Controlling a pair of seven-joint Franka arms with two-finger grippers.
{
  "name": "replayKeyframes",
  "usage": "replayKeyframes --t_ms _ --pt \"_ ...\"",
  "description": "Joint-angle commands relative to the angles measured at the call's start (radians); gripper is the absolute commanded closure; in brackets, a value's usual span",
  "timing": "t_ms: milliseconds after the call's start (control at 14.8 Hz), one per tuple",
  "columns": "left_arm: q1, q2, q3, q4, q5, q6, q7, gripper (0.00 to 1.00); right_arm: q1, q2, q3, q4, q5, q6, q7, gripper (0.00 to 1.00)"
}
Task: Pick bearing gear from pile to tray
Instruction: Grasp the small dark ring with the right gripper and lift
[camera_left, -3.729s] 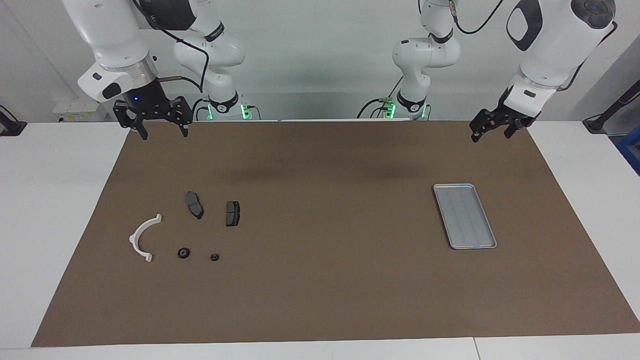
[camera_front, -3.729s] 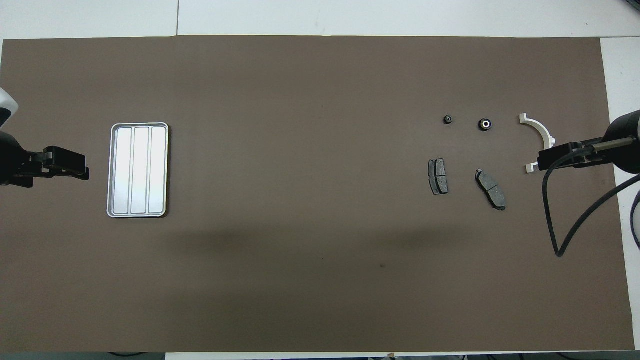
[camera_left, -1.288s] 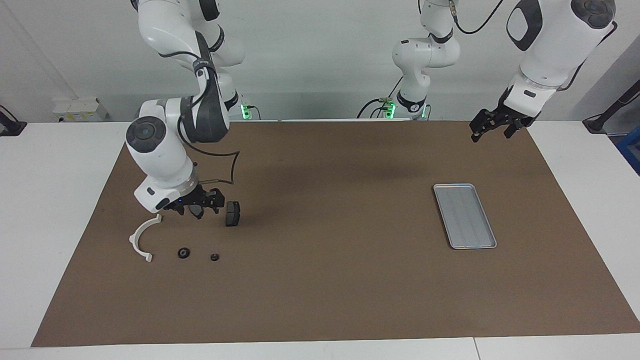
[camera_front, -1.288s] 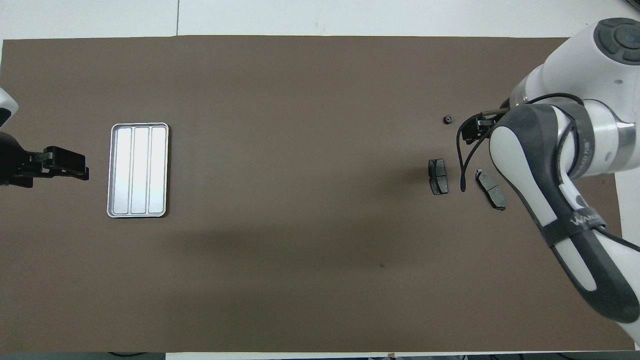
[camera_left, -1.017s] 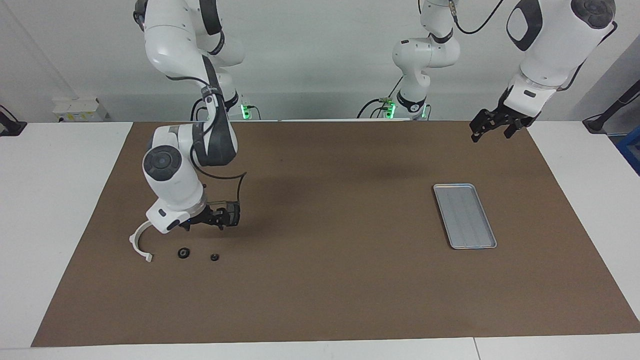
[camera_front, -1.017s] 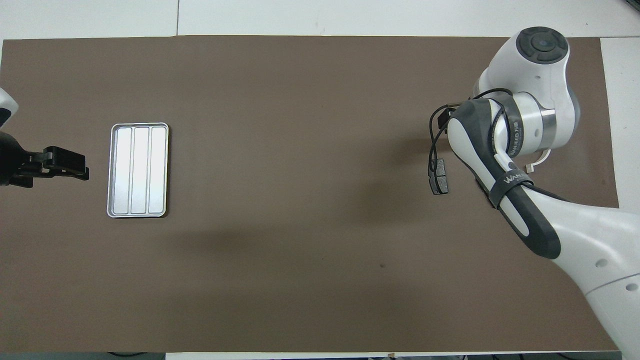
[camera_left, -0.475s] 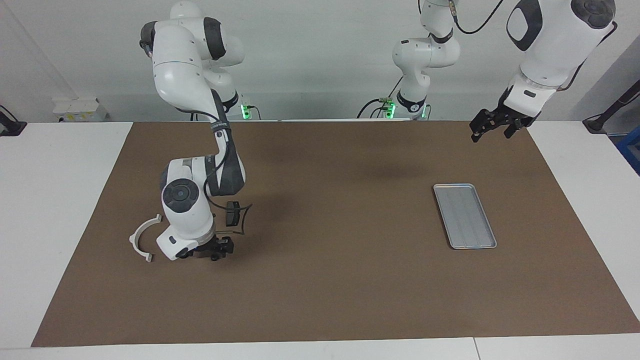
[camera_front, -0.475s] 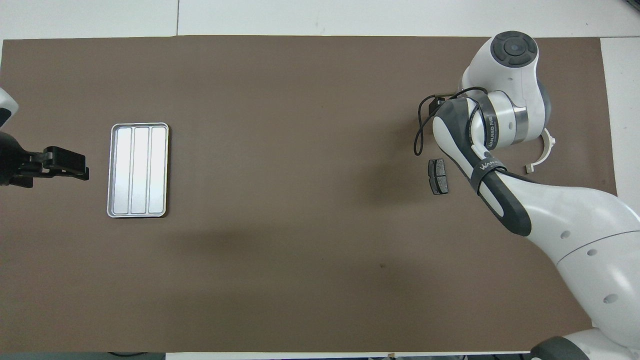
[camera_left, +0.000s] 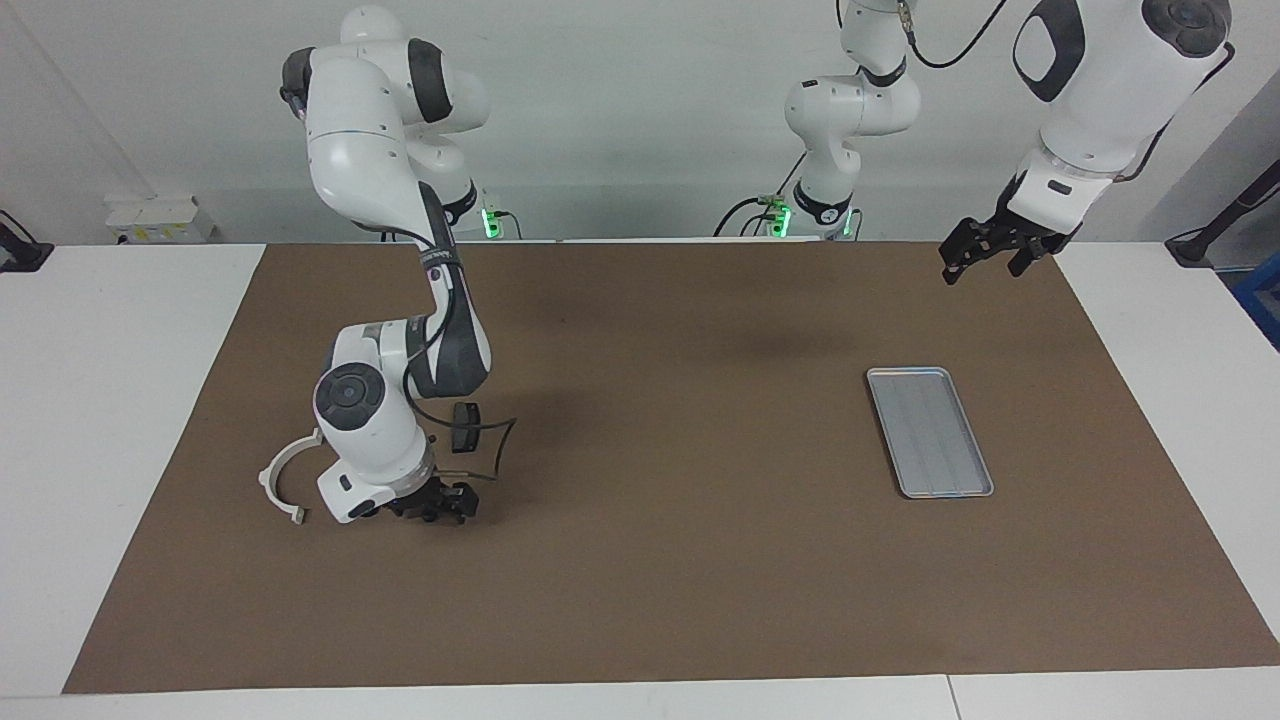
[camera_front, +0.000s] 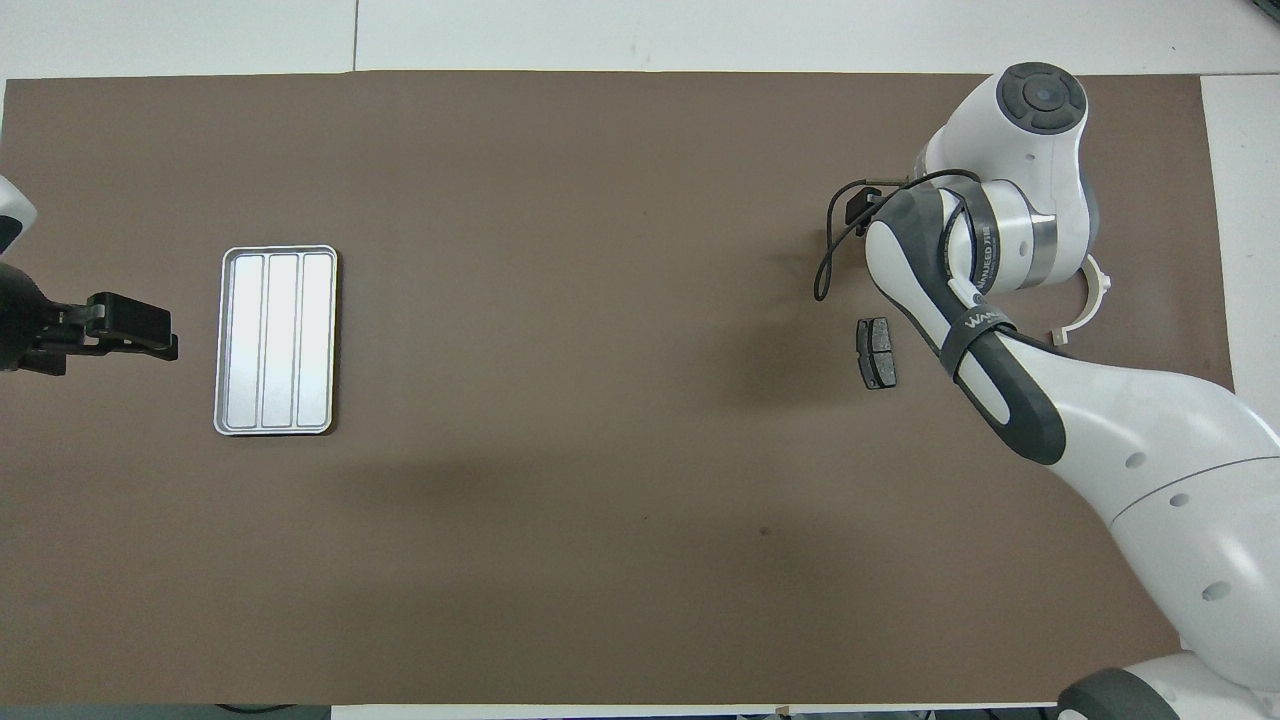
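The right gripper (camera_left: 432, 510) hangs low over the pile, jaws wide and empty; the left gripper (camera_left: 985, 255) waits, open, near the tray (camera_left: 929, 431). The black rings are hidden beneath it. They look light, stiff and apt to roll, so pinch across the rim.

silver tray (camera_front: 228, 345) on brown mat (camera_front: 600, 400), right arm (camera_front: 1000, 300) over parts

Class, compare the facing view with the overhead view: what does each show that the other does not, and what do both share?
Only the facing view shows the right gripper low at the mat among the pile, jaws open, and both arm bases. Only the overhead view shows the tray's three lengthwise panels plainly; there the right arm covers its own gripper. Both show the tray, the white half-ring bracket, one dark plate, and the waiting left gripper.
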Motion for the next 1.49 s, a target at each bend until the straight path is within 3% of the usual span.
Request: replayKeyframes --t_ms 0,339,746,1424 --pt "0.000 -0.010 0.001 -0.007 -0.010 -0.001 0.002 0.00 -0.004 0.014 0.004 -0.002 0.003 0.034 0.020 0.09" --pt "0.000 -0.010 0.001 -0.007 -0.010 -0.001 0.002 0.00 -0.005 0.013 0.004 -0.026 0.004 0.036 0.025 0.22" --pt "0.000 -0.010 0.002 -0.007 -0.010 -0.001 0.002 0.00 -0.015 0.003 0.003 -0.025 0.003 -0.021 0.024 0.29" --pt "0.000 -0.010 0.002 -0.007 -0.011 -0.001 0.002 0.00 -0.018 0.005 0.003 -0.028 0.006 -0.012 0.021 1.00"
